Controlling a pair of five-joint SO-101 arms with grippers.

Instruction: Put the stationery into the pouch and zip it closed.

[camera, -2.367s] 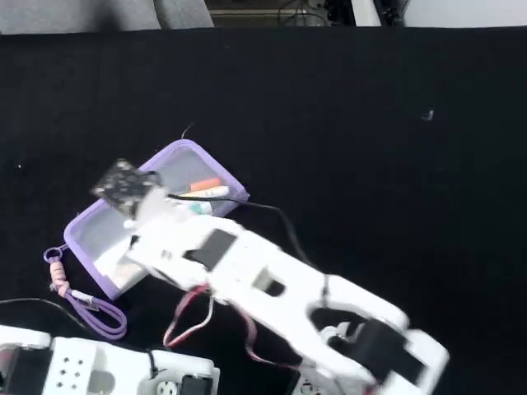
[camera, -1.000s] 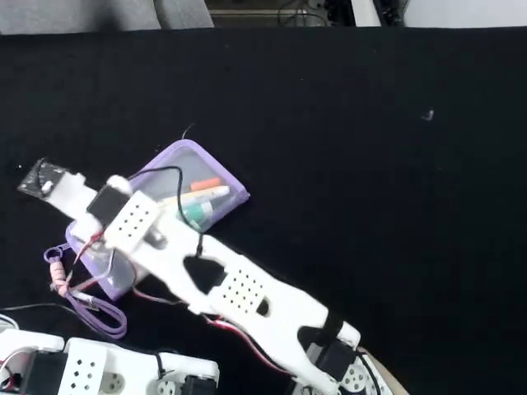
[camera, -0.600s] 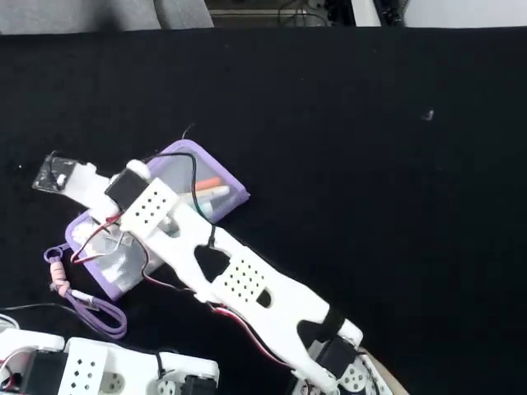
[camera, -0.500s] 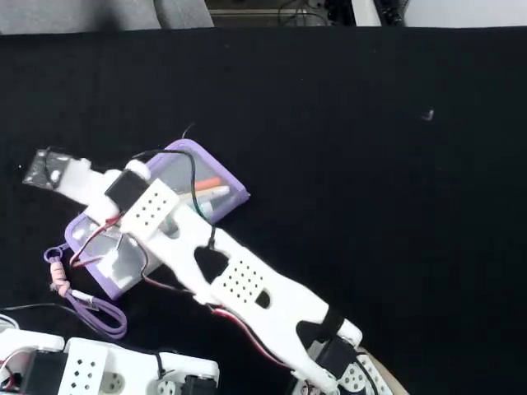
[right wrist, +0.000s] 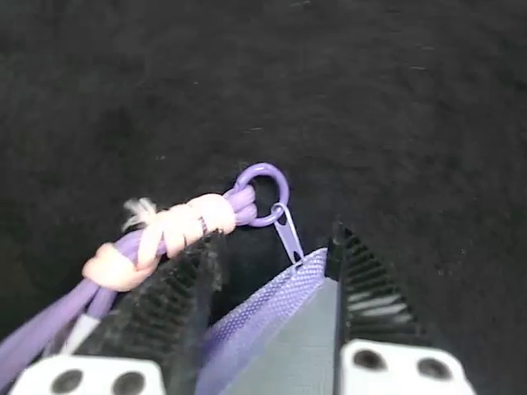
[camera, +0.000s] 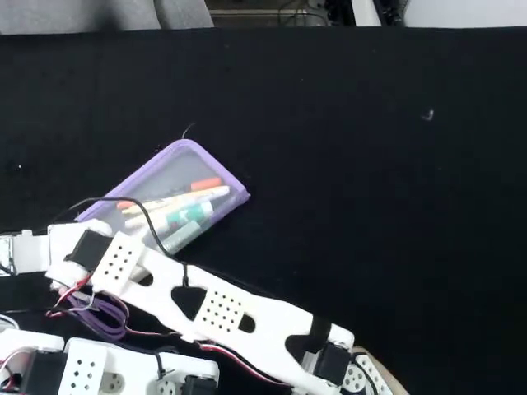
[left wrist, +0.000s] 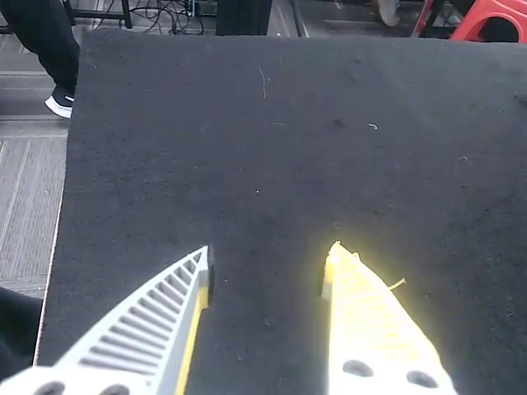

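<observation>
The purple pouch (camera: 177,160) lies flat at the table's left, with several markers (camera: 191,197) showing inside its see-through face. My right arm (camera: 206,309) stretches from the front edge across to the pouch's near-left corner. My right gripper (right wrist: 276,243) is open, its black fingers straddling that purple pouch corner (right wrist: 272,288). The zipper pull (right wrist: 286,233) lies between the fingertips, untouched, hooked to a purple ring (right wrist: 262,183) and a strap with a pink knot (right wrist: 169,226). My left gripper (left wrist: 265,263) stands open over bare black cloth.
The purple strap (camera: 103,311) trails toward the front-left beside the left arm's white base (camera: 90,370). The black table (camera: 370,164) runs wide to the right and back. Its left edge (left wrist: 58,239) drops to a grey floor.
My right arm has swung from over the pouch toward the front left and lowered. The pouch's face and markers are now uncovered. The pouch stayed put.
</observation>
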